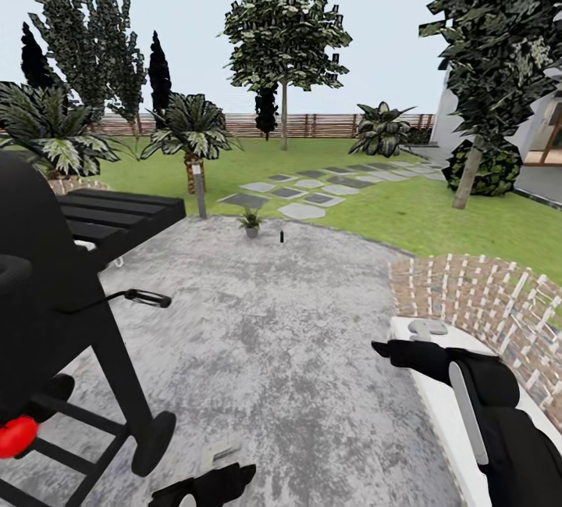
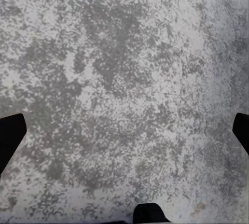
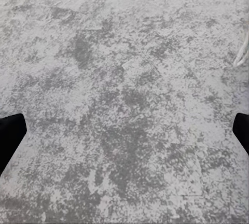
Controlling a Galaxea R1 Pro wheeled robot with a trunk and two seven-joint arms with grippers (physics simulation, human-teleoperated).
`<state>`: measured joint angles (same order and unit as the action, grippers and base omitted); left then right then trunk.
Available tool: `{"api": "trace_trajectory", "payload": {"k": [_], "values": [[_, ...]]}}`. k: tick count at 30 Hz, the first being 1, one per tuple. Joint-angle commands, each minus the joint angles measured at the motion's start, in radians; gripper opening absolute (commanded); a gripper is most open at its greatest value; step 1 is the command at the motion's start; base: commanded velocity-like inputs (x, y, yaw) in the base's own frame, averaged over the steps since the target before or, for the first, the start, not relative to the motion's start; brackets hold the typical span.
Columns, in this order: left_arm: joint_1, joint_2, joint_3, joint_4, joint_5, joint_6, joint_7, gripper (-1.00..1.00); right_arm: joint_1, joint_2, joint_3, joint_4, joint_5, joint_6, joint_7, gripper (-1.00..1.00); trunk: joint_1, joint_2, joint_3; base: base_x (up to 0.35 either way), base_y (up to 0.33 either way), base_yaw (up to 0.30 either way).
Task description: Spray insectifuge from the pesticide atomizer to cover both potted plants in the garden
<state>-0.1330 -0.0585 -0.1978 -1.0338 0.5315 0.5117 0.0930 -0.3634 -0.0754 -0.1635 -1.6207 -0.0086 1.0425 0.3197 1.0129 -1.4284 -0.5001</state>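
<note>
Far across the round grey stone patio (image 1: 265, 351), a small dark upright bottle, the pesticide atomizer (image 1: 281, 237), stands near the patio's far edge. Just left of it sits one small potted plant (image 1: 250, 221) with green leaves. My left gripper (image 1: 207, 485) hangs low at the near edge of the head view, and my right gripper (image 1: 388, 349) reaches forward at the right; both are far from the bottle. In the left wrist view the left gripper (image 2: 124, 136) is open over bare stone. The right gripper (image 3: 124, 133) in the right wrist view is open too, nothing between its fingers.
A black wheeled grill (image 1: 70, 273) stands close on the left. A curved wicker sofa with a white seat cushion borders the right. A grey post (image 1: 200, 188), a palm (image 1: 191, 136), stepping stones (image 1: 304, 194), lawn and a wooden fence (image 1: 312, 125) lie beyond.
</note>
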Motion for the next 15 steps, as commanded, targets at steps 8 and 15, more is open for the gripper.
{"api": "trace_trajectory", "payload": {"k": [8, 15], "values": [[0.000, 0.001, -0.002, -0.002, 0.012, 0.004, 0.010, 1.00, 0.001, 0.002, -0.002, 0.002, 0.006, 0.005, 0.002, 1.00, 0.001, -0.001, -0.001, 0.337, -0.011, 0.000], [0.000, 0.001, -0.002, -0.002, 0.010, 0.004, 0.010, 1.00, 0.005, 0.002, -0.003, 0.093, 0.012, 0.005, -0.002, 1.00, 0.001, -0.001, -0.001, 0.337, -0.076, 0.000]]}}
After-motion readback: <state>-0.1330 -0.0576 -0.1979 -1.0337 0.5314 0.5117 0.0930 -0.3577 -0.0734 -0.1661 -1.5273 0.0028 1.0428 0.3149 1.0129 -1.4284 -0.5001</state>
